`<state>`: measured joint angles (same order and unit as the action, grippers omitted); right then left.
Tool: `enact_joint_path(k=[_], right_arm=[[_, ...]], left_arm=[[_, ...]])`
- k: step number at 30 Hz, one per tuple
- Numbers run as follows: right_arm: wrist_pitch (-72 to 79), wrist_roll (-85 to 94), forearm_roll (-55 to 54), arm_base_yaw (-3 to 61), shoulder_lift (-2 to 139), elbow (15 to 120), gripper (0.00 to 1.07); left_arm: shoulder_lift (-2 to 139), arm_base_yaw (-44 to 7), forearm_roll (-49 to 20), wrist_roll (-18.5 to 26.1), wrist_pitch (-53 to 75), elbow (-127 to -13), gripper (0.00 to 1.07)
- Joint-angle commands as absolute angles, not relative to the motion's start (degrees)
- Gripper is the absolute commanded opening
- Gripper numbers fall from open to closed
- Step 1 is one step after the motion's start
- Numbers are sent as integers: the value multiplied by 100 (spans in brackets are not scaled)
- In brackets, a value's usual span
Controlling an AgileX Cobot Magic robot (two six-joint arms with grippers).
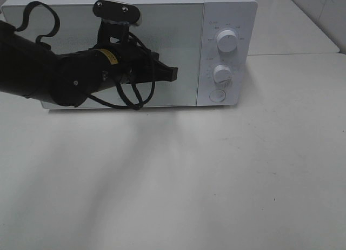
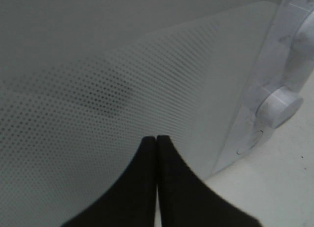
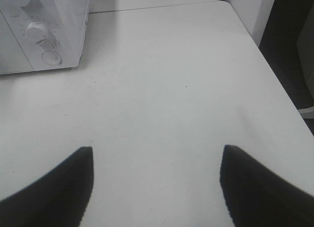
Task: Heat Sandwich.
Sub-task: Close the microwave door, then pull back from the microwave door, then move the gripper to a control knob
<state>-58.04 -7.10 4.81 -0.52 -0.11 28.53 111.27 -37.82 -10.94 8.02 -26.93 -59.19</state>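
**A:** What was in view?

**B:** A white microwave (image 1: 130, 50) stood at the far side of a pale desk (image 1: 216, 180), with its door (image 1: 167, 28) closed. The black left arm (image 1: 81, 77) reached in from the left, across the front of the door.

**A:** And the jaws?

**B:** The left jaws were pressed together, holding nothing. They were close in front of the door and pointed right, toward the control panel. The right jaws stood wide apart and empty, over bare desk well to the right of the microwave.

**A:** Where was the sandwich?

**B:** It appeared in no view. There was nothing on the desk in front of the microwave. The door glass was frosted and dotted. The left wrist view showed only a dim dark patch behind it, so I could not tell whether the sandwich was inside.

**A:** Which step did this look like?

**B:** My guess was work at the panel, by the closed left jaws. On the panel were an upper knob (image 1: 227, 41), a lower knob (image 1: 222, 73) and a round button (image 1: 217, 95) below them. The step could have been opening the door or setting the heat.

**A:** What would the next move have called for?

**B:** Probably moving the closed tip right and down to meet the button squarely. A knob would instead have needed the jaws opened around it.
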Motion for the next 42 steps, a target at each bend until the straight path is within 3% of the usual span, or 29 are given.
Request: enact_joint_path(k=[1, 10, 11, 12, 13, 14, 15, 16, 17, 34, 39, 42], right_arm=[[-5730, -699, 493, -92, -178, 2853, 71], [-5730, -699, 493, -92, -178, 2853, 71], [-5730, -699, 493, -92, -178, 2853, 71], [-5730, -699, 493, -92, -178, 2853, 71], [-5730, -699, 493, -92, -178, 2853, 71], [-5730, -699, 493, -92, -178, 2853, 71], [-5730, -699, 493, -92, -178, 2853, 71], [-5730, -699, 493, -92, -178, 2853, 71], [-5730, -699, 493, -92, -178, 2853, 71], [-5730, -699, 493, -92, -178, 2853, 71], [-5730, -699, 493, -92, -178, 2853, 71], [-5730, -699, 493, -92, -178, 2853, 71]], left_arm=[[10852, -3902, -1129, 768, -2693, -5724, 0], [10050, -4045, -1129, 768, -556, -5449, 0], [9987, -4039, -1129, 768, -332, -5449, 5], [9918, -4039, -1129, 768, -69, -5449, 15], [9798, -4039, -1129, 762, 418, -5449, 40], [9735, -4039, -1140, 739, 670, -5449, 59], [9735, -4039, -1140, 739, 670, -5449, 59], [9689, -4039, -1157, 705, 848, -5449, 74], [9580, -4039, -1157, 676, 1387, -5455, 101], [8514, -4016, -676, 573, 4125, -5455, 97], [8411, -3564, -665, 74, 4796, -5455, 97], [8296, -2922, -682, -126, 5541, -5455, 97]])
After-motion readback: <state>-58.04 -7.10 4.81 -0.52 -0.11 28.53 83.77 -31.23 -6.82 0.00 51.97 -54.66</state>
